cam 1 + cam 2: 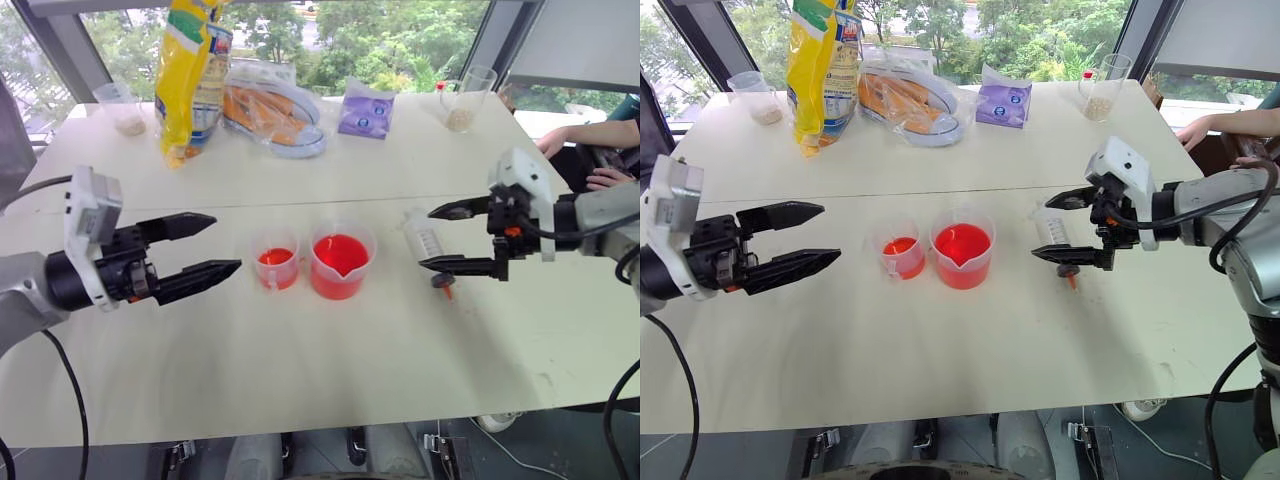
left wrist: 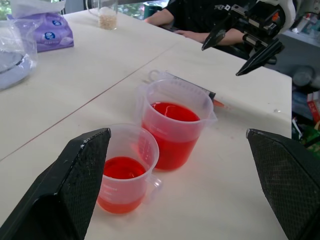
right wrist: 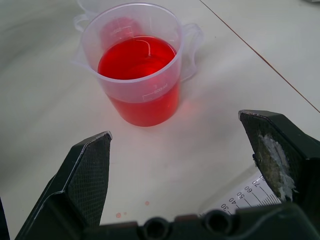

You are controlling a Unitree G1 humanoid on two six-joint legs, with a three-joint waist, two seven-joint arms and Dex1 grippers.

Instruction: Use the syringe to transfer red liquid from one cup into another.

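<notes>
Syringe (image 1: 425, 238) lay on the surface (image 1: 300, 370) beneath my right claw (image 1: 452, 236) (spread wide, holding nothing); my left claw (image 1: 215, 244) gaped beside both cups.

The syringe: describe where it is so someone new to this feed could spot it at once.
Start at the white table and find the two cups of red liquid near its middle. Just to the right of the wider spouted cup, the syringe lies flat under the right gripper, whose jaws are open. Unlike the cups, it is a long clear barrel with printed marks and an orange tip.
</notes>
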